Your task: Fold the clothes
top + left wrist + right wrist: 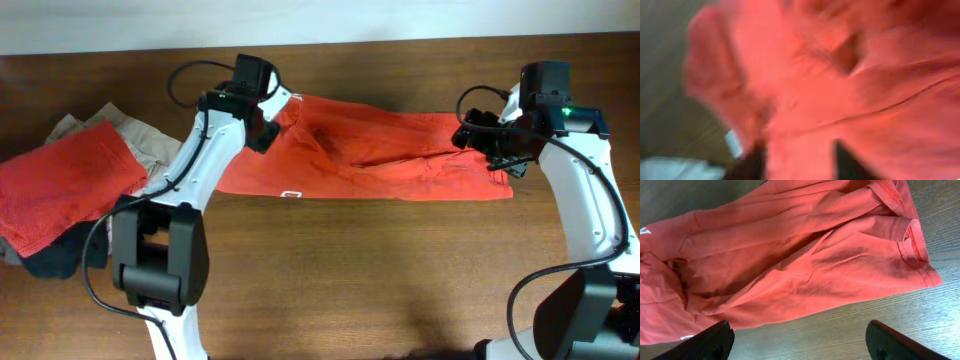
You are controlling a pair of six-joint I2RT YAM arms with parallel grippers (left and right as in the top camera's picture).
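An orange-red garment [400, 155] lies spread across the back of the wooden table. My left gripper [268, 128] is at its left end. The left wrist view is blurred, with the garment [840, 90] filling it and fabric bunched between the fingers [800, 160], which are still partly open and closing. My right gripper [490, 150] is over the garment's right end. In the right wrist view its fingers [800, 340] are wide open and empty above bare wood, just short of the garment's [790, 255] hemmed edge.
A pile of other clothes sits at the table's left edge: a red piece [60, 185], a beige piece [120, 130] and a dark piece [50, 260]. A small white label [291, 195] shows on the garment's front edge. Bare wood [380, 270] lies in front.
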